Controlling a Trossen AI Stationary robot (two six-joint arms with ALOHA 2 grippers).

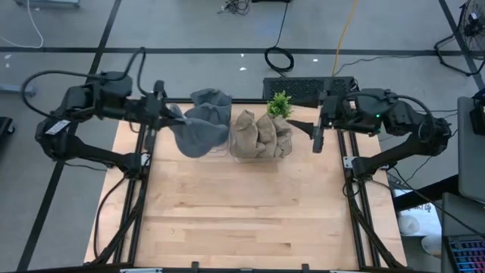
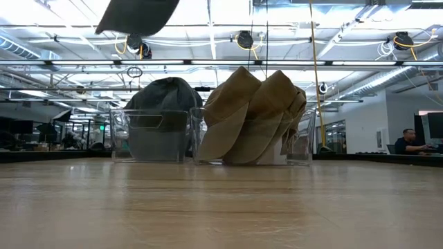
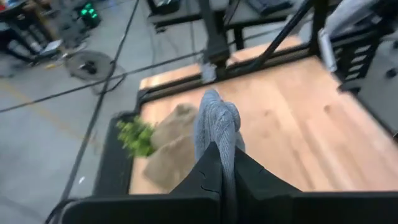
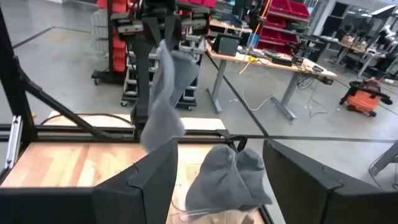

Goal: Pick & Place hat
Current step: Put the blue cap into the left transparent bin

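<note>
My left gripper (image 1: 174,119) is shut on a grey hat (image 1: 198,135), held high over the table's far left part, next to a clear bin of grey hats (image 1: 212,101). The hat shows at the top of the low view (image 2: 138,14) and in the right wrist view (image 4: 163,102). A second clear bin (image 1: 260,136) to the right holds several tan hats. My right gripper (image 1: 315,130) is open and empty, in the air to the right of the tan bin; its fingers stand apart in the right wrist view (image 4: 217,171). My left gripper (image 3: 219,154) pinches a bunched fold of the grey hat's cloth (image 3: 217,134) between its two fingers. The hat reaches out past the fingertips and hangs below them (image 4: 160,124). It is lifted clear of the table and the bins.
A small green plant (image 1: 279,104) stands behind the tan bin at the table's far edge. The two bins stand side by side along the far edge (image 2: 152,135) (image 2: 252,121). The wooden table top (image 1: 242,212) stretches bare from the bins to the near edge.
</note>
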